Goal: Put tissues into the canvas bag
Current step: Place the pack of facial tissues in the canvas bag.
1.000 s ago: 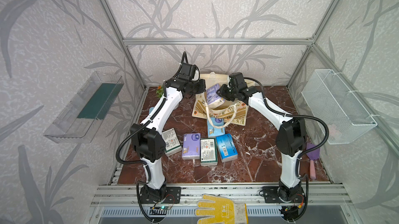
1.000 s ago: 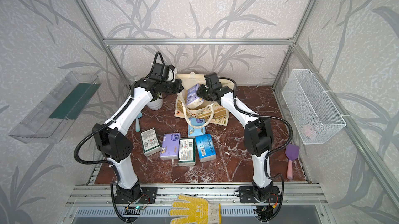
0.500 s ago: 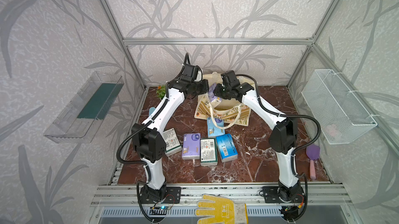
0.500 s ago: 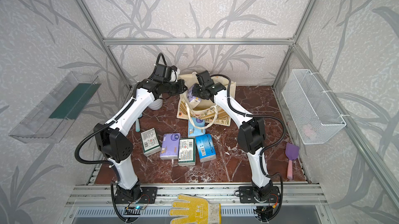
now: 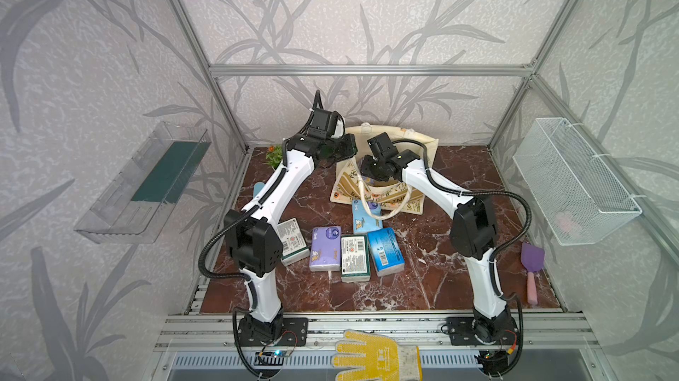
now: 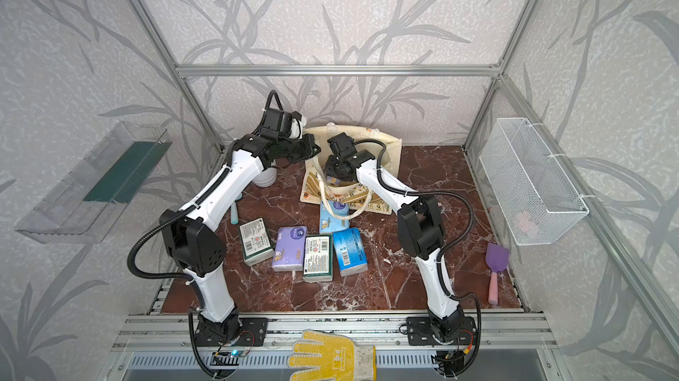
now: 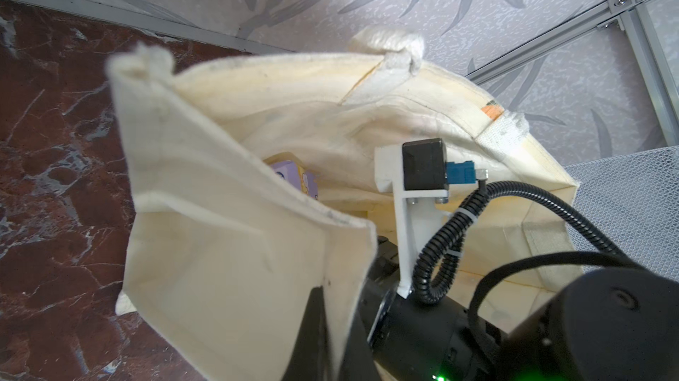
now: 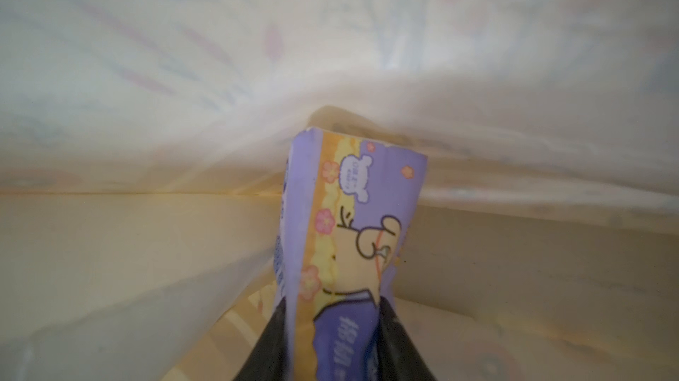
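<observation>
- Now the right end effector (image 8: 330, 324) pinches a lilac tissue pack (image 8: 352, 213) inside the canvas bag (image 7: 220, 250) at the table's (image 5: 422, 287) far edge.
- Left end effector (image 7: 340, 324) pinches the bag's rim fabric.
- Five packs (image 5: 354, 258) lie mid-table.

Cloth, plastic film, polished stone.
Matt, coarse woven cream cloth for the canvas bag (image 7: 220, 250); glossy plastic wrap on the tissues (image 5: 385, 250); smooth, shiny marble-look tabletop (image 5: 433, 280); white metal mesh basket (image 5: 573, 184).
</observation>
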